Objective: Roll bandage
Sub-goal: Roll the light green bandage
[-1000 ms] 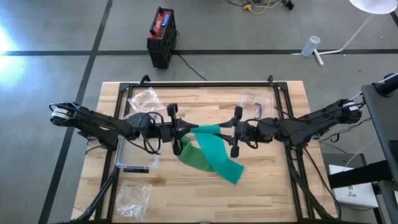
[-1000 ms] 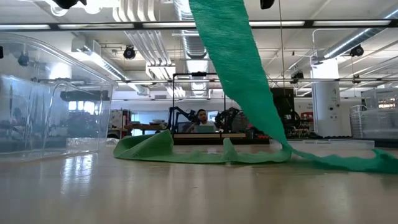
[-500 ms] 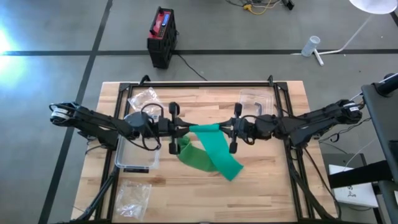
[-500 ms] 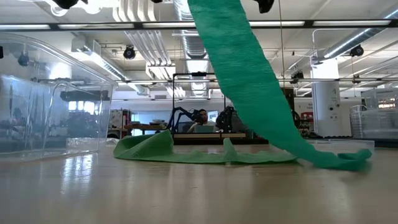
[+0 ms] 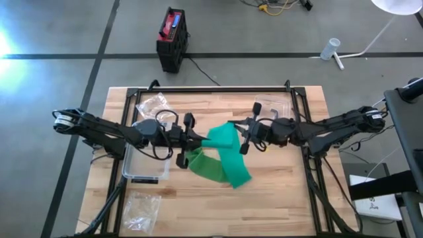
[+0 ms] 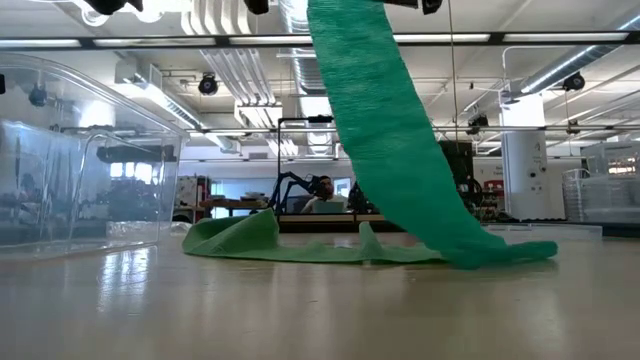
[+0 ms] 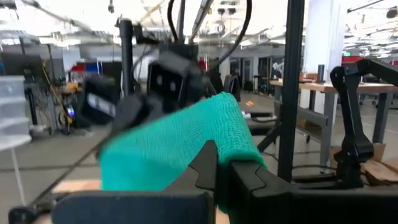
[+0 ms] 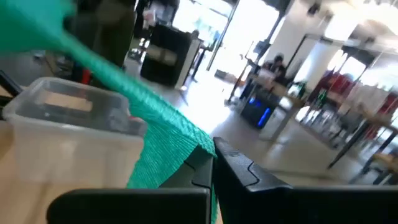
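Observation:
A green bandage [image 5: 221, 137] spans between my two grippers above the middle of the table. A long strip of it [image 6: 390, 140] hangs down, and its loose loops [image 5: 215, 168] and free end [image 6: 500, 255] lie on the wood. My left gripper [image 5: 192, 137] is shut on the bandage's left part. My right gripper [image 5: 239, 135] is shut on its right part. Both are raised above the table. My left gripper pinches the bandage's bunched end [image 7: 233, 155] between its two fingers, coming level from the table's left. That end is lifted clear of the table. My right gripper pinches the strip's edge [image 8: 189, 146] between its two fingers, coming level from the table's right. The strip leads away toward the other arm and hangs below.
A clear plastic bin [image 5: 145, 162] stands beside the left arm and shows large in the low view [image 6: 80, 160]. A second clear container [image 5: 268, 107] sits at the far right. Crumpled plastic bags lie at the far left [image 5: 153, 102] and the near left [image 5: 142, 208].
My right gripper has moved toward the table's far edge, and has turned. My left gripper has shifted slightly right and turned. The span between them has shortened and bunched. The bandage's free end has slid along the table toward the left.

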Robot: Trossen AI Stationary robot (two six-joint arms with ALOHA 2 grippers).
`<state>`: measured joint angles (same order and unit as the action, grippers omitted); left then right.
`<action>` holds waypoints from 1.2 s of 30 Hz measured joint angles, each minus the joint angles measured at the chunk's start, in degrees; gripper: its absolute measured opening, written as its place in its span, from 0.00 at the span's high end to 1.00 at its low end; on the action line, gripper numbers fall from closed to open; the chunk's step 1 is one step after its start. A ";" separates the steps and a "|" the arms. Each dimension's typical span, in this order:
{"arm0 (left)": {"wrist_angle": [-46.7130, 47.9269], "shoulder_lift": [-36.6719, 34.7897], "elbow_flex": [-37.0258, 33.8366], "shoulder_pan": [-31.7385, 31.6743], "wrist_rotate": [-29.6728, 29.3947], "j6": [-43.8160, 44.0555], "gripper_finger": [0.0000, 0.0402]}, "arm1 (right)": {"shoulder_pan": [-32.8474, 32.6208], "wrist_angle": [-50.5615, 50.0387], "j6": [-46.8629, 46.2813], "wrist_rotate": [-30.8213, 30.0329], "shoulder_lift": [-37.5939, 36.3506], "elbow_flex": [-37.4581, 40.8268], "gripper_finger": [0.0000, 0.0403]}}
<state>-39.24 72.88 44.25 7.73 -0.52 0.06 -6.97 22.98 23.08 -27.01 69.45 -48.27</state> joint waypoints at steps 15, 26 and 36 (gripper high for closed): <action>2.83 4.22 0.00 -0.08 1.09 1.52 1.00 | 1.69 -1.10 6.86 -0.48 0.04 -5.51 1.00; 2.24 3.71 0.04 -0.11 4.32 0.49 1.00 | 5.23 -12.68 -2.40 -1.08 0.04 -5.22 1.00; -1.67 1.36 -0.07 -0.11 4.98 -1.13 1.00 | 5.19 -17.77 -8.77 -1.17 0.00 -2.82 1.00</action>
<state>-40.91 74.24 44.18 7.62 4.46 -1.07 -1.78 5.21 14.31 -28.18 69.45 -51.09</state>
